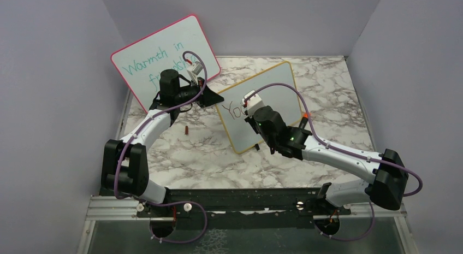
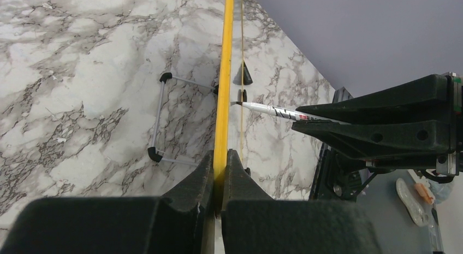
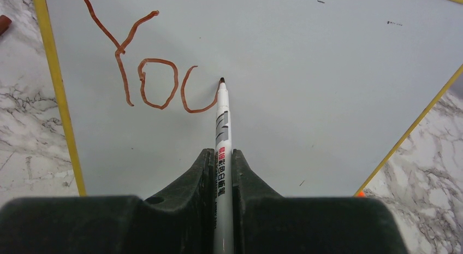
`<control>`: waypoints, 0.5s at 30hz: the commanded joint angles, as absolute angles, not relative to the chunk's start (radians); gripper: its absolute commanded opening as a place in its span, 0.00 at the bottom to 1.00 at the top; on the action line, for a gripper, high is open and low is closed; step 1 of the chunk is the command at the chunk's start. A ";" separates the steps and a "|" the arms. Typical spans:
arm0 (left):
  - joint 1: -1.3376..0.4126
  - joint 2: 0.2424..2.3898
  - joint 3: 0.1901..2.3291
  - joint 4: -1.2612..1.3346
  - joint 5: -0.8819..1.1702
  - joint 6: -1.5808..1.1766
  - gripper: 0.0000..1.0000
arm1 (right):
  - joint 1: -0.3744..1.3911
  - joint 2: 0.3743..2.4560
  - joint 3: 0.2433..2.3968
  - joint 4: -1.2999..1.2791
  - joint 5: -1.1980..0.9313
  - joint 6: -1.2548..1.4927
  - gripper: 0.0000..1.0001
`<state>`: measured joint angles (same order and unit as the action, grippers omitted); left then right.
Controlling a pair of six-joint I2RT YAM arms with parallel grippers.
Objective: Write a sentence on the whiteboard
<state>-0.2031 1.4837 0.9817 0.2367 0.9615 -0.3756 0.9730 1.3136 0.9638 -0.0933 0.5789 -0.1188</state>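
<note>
shows whiteboard [image 1: 275, 93] standing tilted mid tabletop [image 1: 333, 84], right of & nearer than pink board [image 1: 158, 52] w/ teal writing. clamps its left yellow edge w/ left fingers [image 1: 212, 97], shut tight on the frame. in left wrist view, pinches that frame [image 2: 224, 74] edge-on btwn both pads, no gap either side. holds marker [image 3: 222, 123] in right fingers [image 3: 205, 166], shut on the barrel, tip pointing fwd. puts tip on board face [image 3: 306, 74], right at end of the "u" stroke. reads sentence [image 3: 147, 68] so far as "You" only, red-brown, upper left of the face. shows same letters from top view [image 1: 235, 109], just ahead of right wrist. shows wire stand [image 2: 158, 117] w/ black feet on tabletop behind board in left wrist view, marker [image 2: 273, 110] coming in from the other side to meet the front. shows dark red piece [image 1: 187, 129] lying on tabletop left of board, apart from it, near left arm; cap or not, can't tell. shows orange bit [image 1: 303, 118] at board's right edge, close to right arm; too small to id.
</note>
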 commanded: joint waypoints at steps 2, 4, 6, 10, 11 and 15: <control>-0.232 1.531 0.960 0.124 0.994 -0.292 0.00 | 0.962 1.327 0.987 -0.053 0.578 -0.124 0.01; -0.231 1.531 0.960 0.124 0.994 -0.292 0.00 | 0.960 1.327 0.992 -0.057 0.573 -0.124 0.01; -0.231 1.531 0.960 0.123 0.994 -0.291 0.00 | 0.960 1.327 0.994 -0.064 0.568 -0.127 0.01; -0.231 1.531 0.961 0.120 0.991 -0.289 0.00 | 0.960 1.325 0.992 -0.099 0.555 -0.118 0.01; -0.231 1.531 0.962 0.120 0.991 -0.288 0.00 | 0.960 1.321 0.989 -0.107 0.552 -0.114 0.01; -0.231 1.531 0.962 0.118 0.991 -0.288 0.00 | 0.960 1.309 0.977 -0.140 0.542 -0.093 0.01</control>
<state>-0.2031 1.4849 0.9855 0.2302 0.9615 -0.3721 0.9710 1.3140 0.9638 -0.0994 0.5739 -0.1184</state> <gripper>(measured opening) 0.037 0.167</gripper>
